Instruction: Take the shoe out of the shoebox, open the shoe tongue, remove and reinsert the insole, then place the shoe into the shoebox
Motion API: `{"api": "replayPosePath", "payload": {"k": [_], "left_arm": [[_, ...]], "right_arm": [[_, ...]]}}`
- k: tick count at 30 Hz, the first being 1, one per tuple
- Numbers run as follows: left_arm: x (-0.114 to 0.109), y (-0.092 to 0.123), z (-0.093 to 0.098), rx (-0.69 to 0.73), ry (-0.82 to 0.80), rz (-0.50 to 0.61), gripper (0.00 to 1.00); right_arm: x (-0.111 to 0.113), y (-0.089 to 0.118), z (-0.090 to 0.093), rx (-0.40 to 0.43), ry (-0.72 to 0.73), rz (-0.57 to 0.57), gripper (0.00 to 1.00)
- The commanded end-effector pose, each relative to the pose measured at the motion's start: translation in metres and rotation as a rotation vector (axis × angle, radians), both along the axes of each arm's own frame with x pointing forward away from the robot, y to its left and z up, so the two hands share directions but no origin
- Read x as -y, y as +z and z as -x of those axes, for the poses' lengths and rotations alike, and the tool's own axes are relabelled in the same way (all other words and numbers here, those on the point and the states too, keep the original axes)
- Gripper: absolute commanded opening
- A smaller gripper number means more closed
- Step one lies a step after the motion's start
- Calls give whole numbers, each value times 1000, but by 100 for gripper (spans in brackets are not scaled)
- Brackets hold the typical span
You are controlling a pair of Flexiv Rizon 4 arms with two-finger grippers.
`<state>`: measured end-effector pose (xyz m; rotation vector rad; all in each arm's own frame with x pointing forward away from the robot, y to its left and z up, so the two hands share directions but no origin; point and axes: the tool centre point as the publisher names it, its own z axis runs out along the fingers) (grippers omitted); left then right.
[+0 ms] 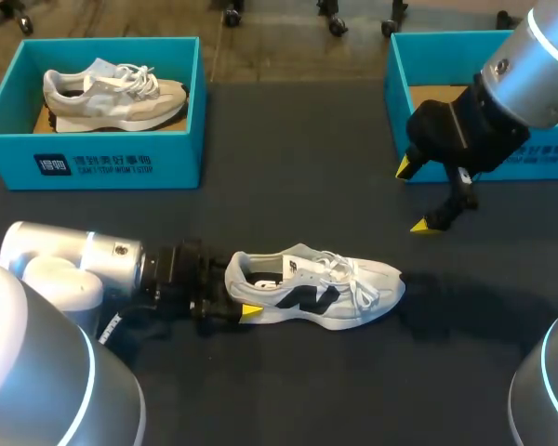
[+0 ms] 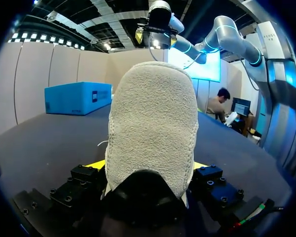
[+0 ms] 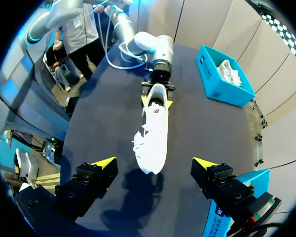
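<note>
The white, fuzzy-heeled sneaker (image 1: 316, 288) sits on the dark matte table (image 1: 288, 390), heel pinched by the left gripper (image 1: 237, 299), while the right gripper (image 1: 415, 197) hangs spread wide beside the right-hand teal shoebox (image 1: 400, 93).

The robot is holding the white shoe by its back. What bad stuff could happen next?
1. The left gripper pinches the shoe only at its heel, so the shoe might twist or slip when its tongue gets pulled.
2. The laces lie loose on top, and the open right gripper could snag them.
3. The right gripper hangs close to the right shoebox and might bump it.
</note>
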<state>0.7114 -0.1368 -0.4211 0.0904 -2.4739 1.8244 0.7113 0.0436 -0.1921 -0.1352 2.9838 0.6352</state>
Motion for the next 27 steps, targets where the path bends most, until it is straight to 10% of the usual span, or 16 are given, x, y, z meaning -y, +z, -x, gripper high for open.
{"api": "replayPosePath", "payload": {"k": [1,13,27], "left_arm": [[1,-3,-1,-2,-2,-3,0],[1,-3,-1,-2,-2,-3,0],[1,-3,-1,-2,-2,-3,0]], "right_arm": [[-1,-1,-1,0,-1,2,100],[-5,1,-11,-49,-2,28,100],[-35,25,-23,47,-558,-28,100]]}}
